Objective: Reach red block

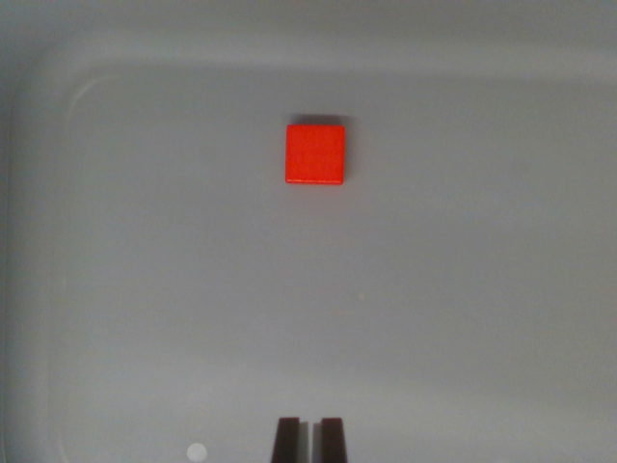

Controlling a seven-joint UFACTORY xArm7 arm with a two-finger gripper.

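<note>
Pale grey tray (pixel 116 289), rounded raised rim, soft even light

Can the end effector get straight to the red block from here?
Probably yes. The red block lies alone on the grey tray, almost in line with the end effector, and nothing sits between them. Its fingertips look nearly closed, so grasping would need opening.

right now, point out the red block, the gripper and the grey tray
flat square red block (pixel 315 154), wrist view, middle of its top face
gripper (pixel 309 440), wrist view, between its dark fingertips
pale grey tray (pixel 58 106), wrist view, rounded rim
</note>
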